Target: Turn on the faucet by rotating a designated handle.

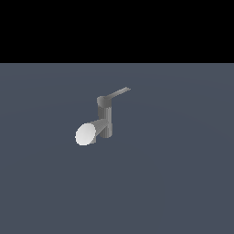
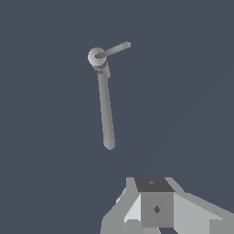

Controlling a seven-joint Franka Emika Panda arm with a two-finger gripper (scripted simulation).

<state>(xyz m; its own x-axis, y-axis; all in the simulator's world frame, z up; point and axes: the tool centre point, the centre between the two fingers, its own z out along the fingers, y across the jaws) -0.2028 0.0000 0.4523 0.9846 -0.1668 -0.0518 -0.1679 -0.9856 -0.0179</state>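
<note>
the faucet stands upright, its handle angled toward the exterior view's right; the gripper sits well apart (jaw opening can't be told, fingertips seemingly out of frame).

The floor is a flat, uniform slate-blue surface. The faucet stands upright on it, base in contact. Its spout points toward the exterior view's left; its handle extends toward the exterior view's right.
</note>
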